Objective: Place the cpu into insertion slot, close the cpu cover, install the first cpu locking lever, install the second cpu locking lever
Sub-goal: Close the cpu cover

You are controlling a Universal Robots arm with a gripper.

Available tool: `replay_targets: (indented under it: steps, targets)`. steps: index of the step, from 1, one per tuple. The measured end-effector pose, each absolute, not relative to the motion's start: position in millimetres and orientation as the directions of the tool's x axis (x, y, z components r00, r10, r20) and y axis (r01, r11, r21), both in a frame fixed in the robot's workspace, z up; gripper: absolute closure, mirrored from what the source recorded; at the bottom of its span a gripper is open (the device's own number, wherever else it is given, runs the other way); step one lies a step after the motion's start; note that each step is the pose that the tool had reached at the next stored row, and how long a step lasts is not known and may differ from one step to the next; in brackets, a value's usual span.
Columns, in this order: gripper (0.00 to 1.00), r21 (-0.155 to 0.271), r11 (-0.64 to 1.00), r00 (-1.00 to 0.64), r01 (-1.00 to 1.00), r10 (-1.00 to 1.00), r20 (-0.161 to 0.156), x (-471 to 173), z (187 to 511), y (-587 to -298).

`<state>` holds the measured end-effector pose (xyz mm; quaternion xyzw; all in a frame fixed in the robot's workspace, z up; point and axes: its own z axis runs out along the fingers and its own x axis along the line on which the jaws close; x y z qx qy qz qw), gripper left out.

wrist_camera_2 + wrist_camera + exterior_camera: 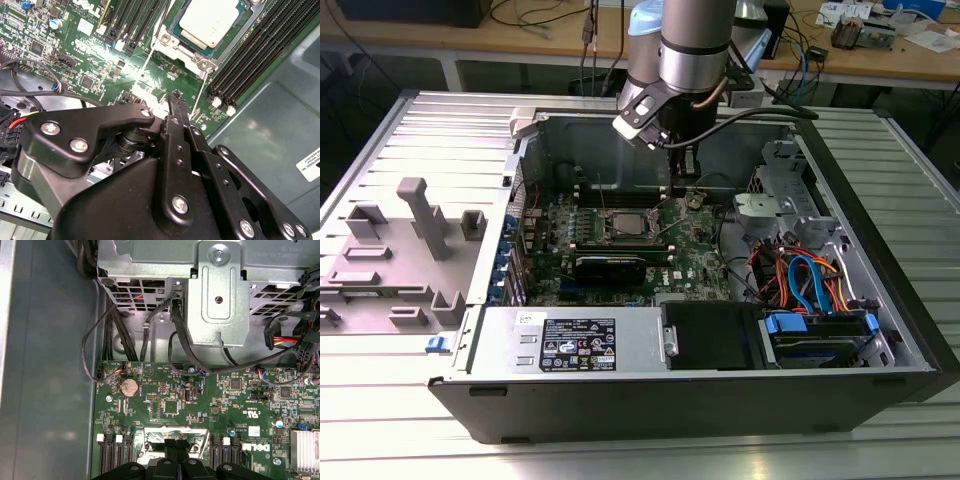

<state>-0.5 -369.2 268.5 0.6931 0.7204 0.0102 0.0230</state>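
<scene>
The pincer (686, 188) hangs closed and empty just above the green motherboard (695, 255), near the centre of the exterior view. The cpu (210, 20) lies in the insertion slot (176, 29), just beside it. A white printed label (578, 350) sits lower, on the grey box.

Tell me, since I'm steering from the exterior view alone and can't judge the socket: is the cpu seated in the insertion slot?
Observer: Yes. In the second wrist view the cpu lies flat in the insertion slot, silver top up.
Operator: And the plate over it?
Observer: It looks open; the cpu cover leaves the chip's edges bare there.
Operator: Anything being held?
Observer: In the first wrist view the gripper is shut, nothing visible between its fingertips.
</scene>
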Motion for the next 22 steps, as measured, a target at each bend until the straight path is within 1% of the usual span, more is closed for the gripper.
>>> replay_targets:
  steps: [22]
  targets:
    - [0.89, 0.047, 0.039, -0.038, 0.998, 0.999, -0.019, 16.8, 268.5, -369.0]
